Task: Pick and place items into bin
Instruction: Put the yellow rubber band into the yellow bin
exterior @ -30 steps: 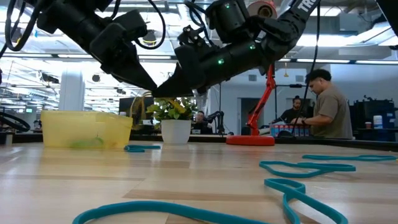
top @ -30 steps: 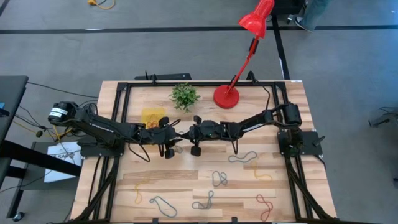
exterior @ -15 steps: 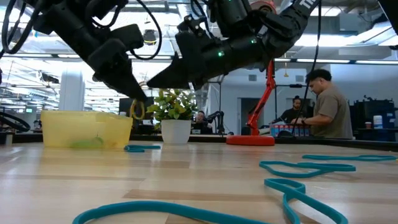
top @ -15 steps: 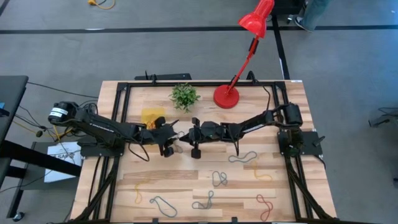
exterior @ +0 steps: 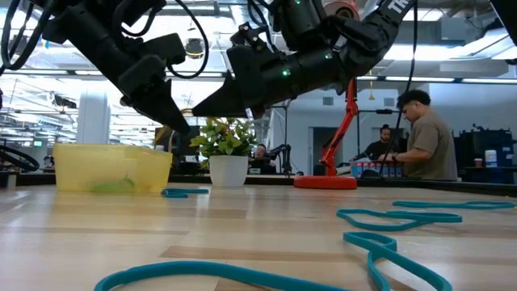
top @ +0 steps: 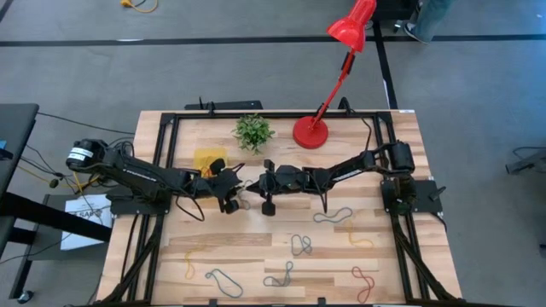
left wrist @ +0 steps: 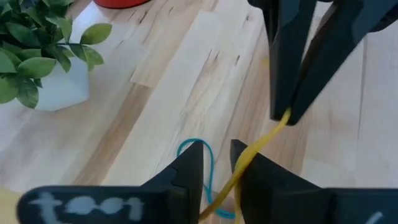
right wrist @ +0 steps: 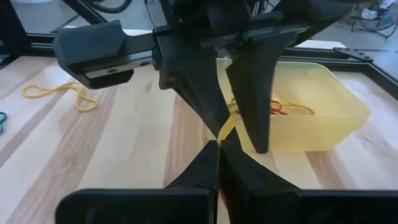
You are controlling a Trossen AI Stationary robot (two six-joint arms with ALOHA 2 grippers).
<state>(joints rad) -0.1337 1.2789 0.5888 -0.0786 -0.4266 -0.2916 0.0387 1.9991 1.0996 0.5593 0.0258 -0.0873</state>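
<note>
Above the table's middle my right gripper (right wrist: 219, 148) is shut on a thin yellow band (left wrist: 261, 140). My left gripper (left wrist: 217, 168) meets it tip to tip, open, one finger on each side of that band. The yellow bin (top: 210, 159) stands on the table just behind the left gripper, and red and yellow bands (right wrist: 281, 109) lie in it. A teal band (left wrist: 202, 158) lies on the table under the grippers. Several more bands lie on the near half, among them a grey one (top: 300, 246) and a red one (top: 364, 281). My right gripper pinches one end of the yellow band (left wrist: 283, 121) between its two fingertips, coming from the table's right and slanting a little down. The band is clear of the table and runs in a line away from the tips. My left gripper has the band passing along the inner side of one finger (left wrist: 244, 163); I cannot tell whether it touches.
A small potted plant (top: 253, 130) and a red lamp's base (top: 310, 132) stand at the far edge behind the grippers. A yellow band (right wrist: 59, 93) lies on the wood to the side. A person (exterior: 424, 137) stands in the room beyond.
My left gripper has tipped further down, its tips dropping a little below the right gripper's tips. The right gripper has stayed shut on the yellow band.
</note>
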